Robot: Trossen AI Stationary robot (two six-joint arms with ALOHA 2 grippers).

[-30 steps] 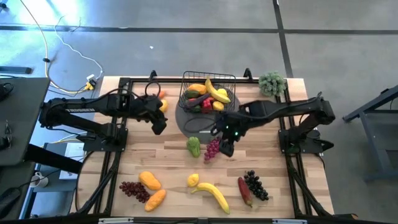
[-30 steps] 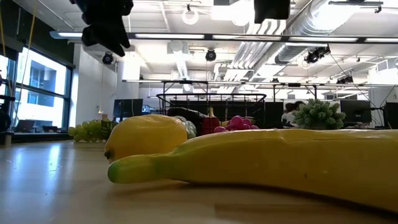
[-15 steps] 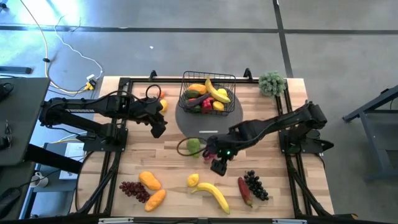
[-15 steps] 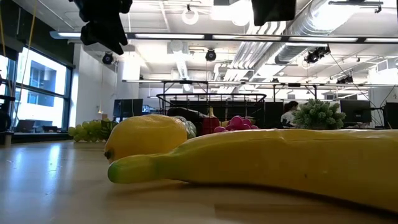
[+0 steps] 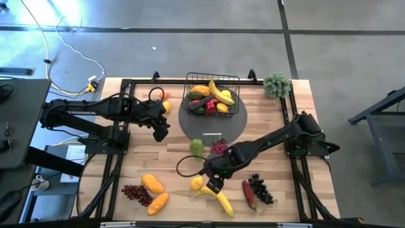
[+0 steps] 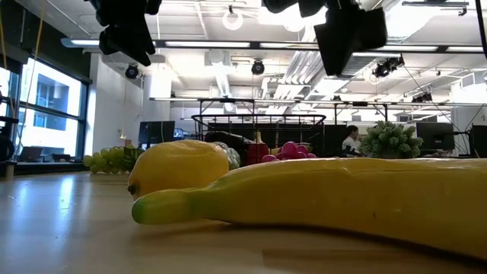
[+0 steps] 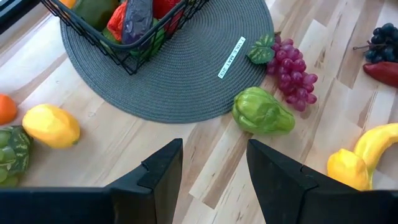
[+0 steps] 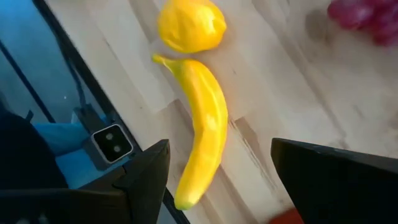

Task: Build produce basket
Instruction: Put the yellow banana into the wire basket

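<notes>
The black wire basket (image 5: 212,95) stands on a grey round mat (image 5: 190,125) near the table's far edge and holds a banana, an orange fruit, an eggplant and red produce. Loose on the wood lie a green pepper (image 5: 197,147), purple grapes (image 5: 219,147), a lemon (image 5: 197,183), a banana (image 5: 218,199), a red pepper (image 5: 249,194) and dark grapes (image 5: 260,187). My right gripper (image 8: 221,146) hovers open above the lemon (image 8: 189,25) and banana (image 8: 205,134). My left gripper (image 7: 214,149) hangs open left of the mat (image 7: 180,68).
Two orange fruits (image 5: 152,183) and a dark red grape bunch (image 5: 135,194) lie near the front left corner. A lemon (image 5: 166,106) sits by the left arm. A bushy grey-green plant (image 5: 277,84) stands at the far right corner. Bare wood lies left of the green pepper.
My right gripper has swung from beside the purple grapes, just in front of the mat, toward the table's near edge and a little left. It now hangs over the lemon and banana and shows larger in the low view.
</notes>
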